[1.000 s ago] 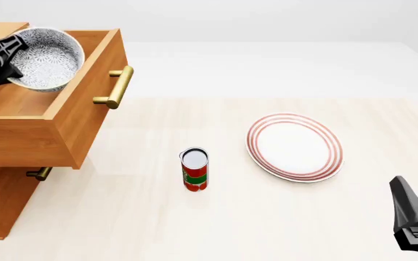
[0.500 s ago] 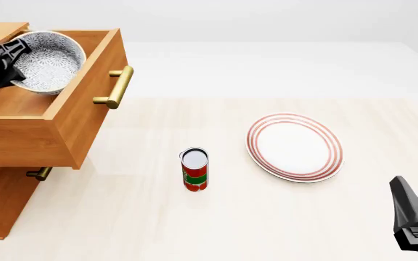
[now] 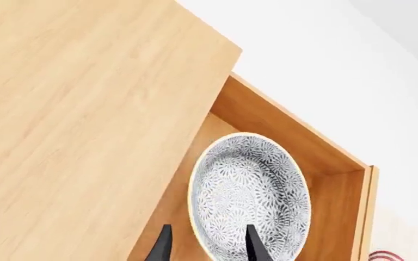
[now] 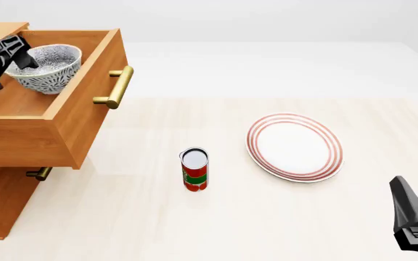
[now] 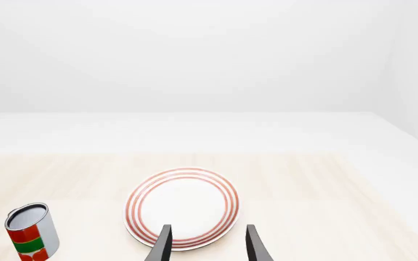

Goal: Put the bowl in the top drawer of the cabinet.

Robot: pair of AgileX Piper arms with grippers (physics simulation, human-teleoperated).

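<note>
The bowl (image 4: 45, 68) sits seemingly upright, mouth up, in the top drawer (image 4: 71, 117).

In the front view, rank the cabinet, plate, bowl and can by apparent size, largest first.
1. cabinet
2. plate
3. bowl, though it sits farther from the camera, so its true size against the plate is unsure
4. can

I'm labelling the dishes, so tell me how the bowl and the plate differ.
The bowl is deep with a dense grey-blue pattern; the plate is flat, plain white with red rings at its rim. The bowl sits in the open top drawer; the plate lies on the table. The plate looks wider. Both are round.
</note>
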